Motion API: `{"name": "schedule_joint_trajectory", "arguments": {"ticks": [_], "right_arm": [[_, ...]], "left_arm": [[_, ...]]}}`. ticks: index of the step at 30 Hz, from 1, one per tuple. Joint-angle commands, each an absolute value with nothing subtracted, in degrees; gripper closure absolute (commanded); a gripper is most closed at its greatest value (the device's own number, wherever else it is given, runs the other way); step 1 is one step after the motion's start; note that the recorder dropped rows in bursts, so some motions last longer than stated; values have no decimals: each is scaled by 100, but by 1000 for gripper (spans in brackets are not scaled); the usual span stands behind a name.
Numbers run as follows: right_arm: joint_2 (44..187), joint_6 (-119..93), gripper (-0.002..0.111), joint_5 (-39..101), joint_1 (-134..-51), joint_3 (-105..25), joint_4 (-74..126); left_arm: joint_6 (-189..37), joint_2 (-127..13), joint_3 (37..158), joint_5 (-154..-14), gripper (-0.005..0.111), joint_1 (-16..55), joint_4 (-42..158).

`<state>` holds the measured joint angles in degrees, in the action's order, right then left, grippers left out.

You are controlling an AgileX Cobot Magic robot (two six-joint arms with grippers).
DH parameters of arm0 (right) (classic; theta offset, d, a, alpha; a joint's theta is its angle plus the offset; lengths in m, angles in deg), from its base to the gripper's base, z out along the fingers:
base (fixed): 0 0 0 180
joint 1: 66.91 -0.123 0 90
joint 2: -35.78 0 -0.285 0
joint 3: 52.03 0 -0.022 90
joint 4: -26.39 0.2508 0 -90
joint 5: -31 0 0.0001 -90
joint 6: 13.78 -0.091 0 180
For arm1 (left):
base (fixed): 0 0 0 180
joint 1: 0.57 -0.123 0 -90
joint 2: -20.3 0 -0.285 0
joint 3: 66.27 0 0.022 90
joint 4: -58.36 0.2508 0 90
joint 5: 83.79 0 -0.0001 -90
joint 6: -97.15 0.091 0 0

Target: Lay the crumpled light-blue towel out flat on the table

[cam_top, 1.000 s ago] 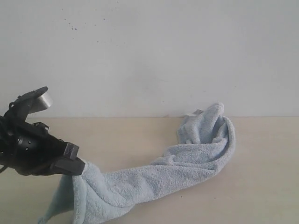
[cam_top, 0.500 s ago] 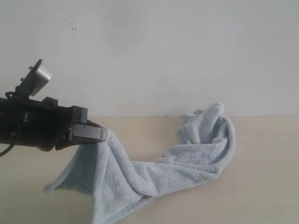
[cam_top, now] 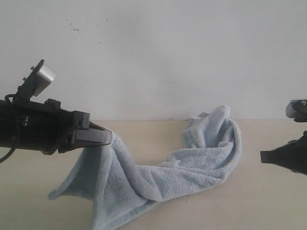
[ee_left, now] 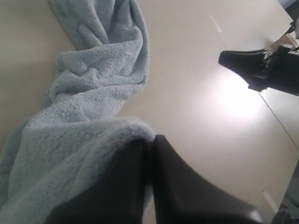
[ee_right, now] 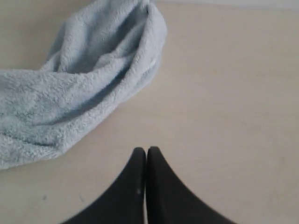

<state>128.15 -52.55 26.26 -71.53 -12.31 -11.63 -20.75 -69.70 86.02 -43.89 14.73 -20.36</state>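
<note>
Left gripper: black fingers pinched tight on one edge of the pale light-blue fluffy terry-cloth towel. I have that edge lifted clear of the smooth light-beige table, on the left side of the scene. In the left wrist view, cloth bulges out just past the closed tips.

From the grip the towel hangs down and fans into a loose flap that reaches the table at the near left. The rest lies on the table as a twisted, rope-like band. It runs right across the middle, then loops back toward the far edge, and ends in a bunched fold close to the plain white wall. It is nowhere flat.

Right gripper: at the right edge of the scene, above the table and to the right of the towel's loop, not touching it. Its fingers are pressed together with nothing between them.
</note>
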Motion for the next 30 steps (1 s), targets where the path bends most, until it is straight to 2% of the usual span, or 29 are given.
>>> {"name": "schedule_joint_trajectory", "arguments": {"ticks": [1, 4, 9, 12, 19, 22, 27, 28, 30], "right_arm": [[13495, -5569, 108, 3979, -7341, -2181, -1193], [14053, -4118, 108, 5066, -7560, -3186, 1], [15121, -435, 108, 6342, -7662, -4913, 3588], [15667, -400, 108, 6741, -7653, -5792, 3950], [16295, -608, 108, 6384, -7653, -6708, 3822], [16481, -608, 99, 6397, -7653, -6807, 3567], [16707, -848, 66, 6281, -7653, -6807, 3110], [16746, -1049, 62, 6210, -7653, -6807, 2997], [16780, -1530, 61, 6040, -7653, -6807, 2747]], "left_arm": [[-2019, -6930, 8590, -4283, 103, 1448, -2280], [-2019, -6930, 8590, -4284, 103, 1458, -2280], [-2019, -6930, 8590, -4284, 103, 1458, -2280], [-1961, -6930, 8590, -4284, 103, 1458, -2280], [-1867, -6930, 8590, -4284, 103, 1458, -2280], [-1867, -6930, 8590, -4284, 103, 1458, -2280], [-1869, -6989, 8590, -4284, 103, 1458, -2280], [-1869, -7022, 8590, -4284, 103, 1458, -2285], [-1869, -7076, 8590, -4284, 103, 1458, -2321]]}}
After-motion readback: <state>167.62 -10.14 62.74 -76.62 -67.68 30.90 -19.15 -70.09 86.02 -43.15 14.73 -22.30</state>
